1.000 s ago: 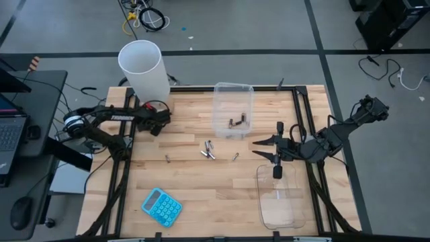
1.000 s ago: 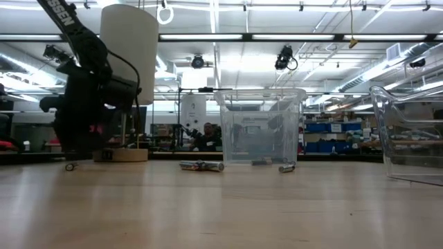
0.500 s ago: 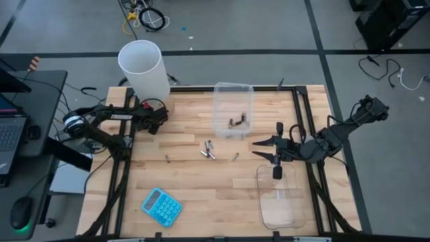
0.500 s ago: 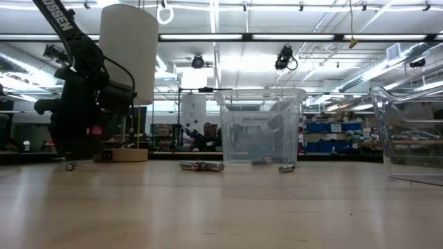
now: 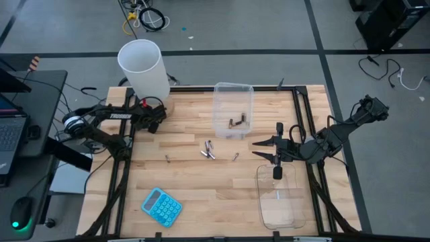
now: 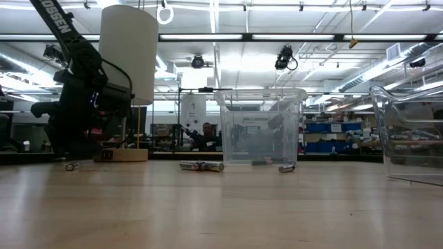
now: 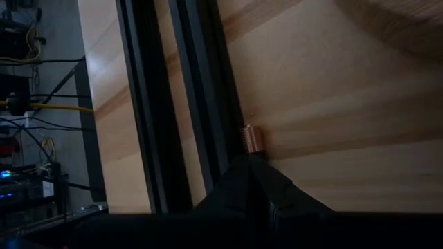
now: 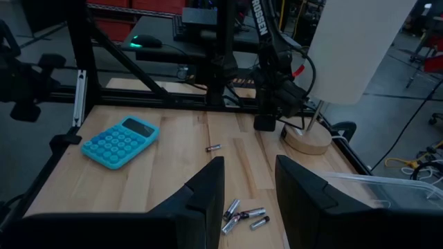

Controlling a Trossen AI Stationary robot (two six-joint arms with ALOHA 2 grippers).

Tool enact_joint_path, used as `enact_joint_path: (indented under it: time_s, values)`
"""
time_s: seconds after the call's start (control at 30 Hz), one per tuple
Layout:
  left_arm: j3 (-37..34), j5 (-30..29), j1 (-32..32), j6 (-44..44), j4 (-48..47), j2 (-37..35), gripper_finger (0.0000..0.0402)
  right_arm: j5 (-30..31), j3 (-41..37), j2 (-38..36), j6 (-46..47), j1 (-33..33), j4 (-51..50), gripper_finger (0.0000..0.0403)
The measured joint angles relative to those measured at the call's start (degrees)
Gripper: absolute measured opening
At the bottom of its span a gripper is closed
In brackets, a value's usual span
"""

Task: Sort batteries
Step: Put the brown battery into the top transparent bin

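Loose batteries lie on their sides mid-table: a small cluster (image 5: 209, 149) (image 6: 201, 165) (image 8: 243, 216), one to its left (image 5: 167, 158) (image 8: 213, 148) and one to its right (image 5: 235, 156) (image 6: 286, 167). More batteries (image 5: 236, 122) lie in the far clear tub (image 5: 232, 91). My left gripper (image 5: 156, 123) (image 7: 250, 158) is by the lamp base at the far left, shut near a copper-coloured battery (image 7: 252, 137). My right gripper (image 5: 259, 149) (image 8: 249, 176) hangs open at the right, beside the near clear tub (image 5: 279, 202), pointing toward the cluster. My left gripper holds nothing between its two shut fingertips. The copper-coloured battery is just beyond the tips, along the line of the fingers. Whether the battery touches the table, I cannot tell.
A white lamp (image 5: 143, 67) stands on a round wooden base (image 8: 308, 140) at the far left corner. A blue calculator (image 5: 162, 206) lies near the near-left edge. Black frame rails (image 7: 197, 104) run along the table's sides. Bare wood lies between the calculator and the near tub.
My left gripper has moved a little toward the table's left edge, staying shut. The right arm and the loose batteries have kept still.
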Motion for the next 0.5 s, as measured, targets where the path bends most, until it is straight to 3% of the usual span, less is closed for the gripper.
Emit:
enact_joint_path:
  time_s: [0.43,0.5]
  values:
    - [-1.49,-0.08,-2.37,1.6,1.96,0.0,0.0,-0.17,0.0,0.0,-0.07,0.65,0.01,0.0115]
    - [-0.71,3.08,-3.64,1.54,2.53,0.1,0.0,-0.17,0.0,0.0,-0.08,0.64,0.02,0.0115]
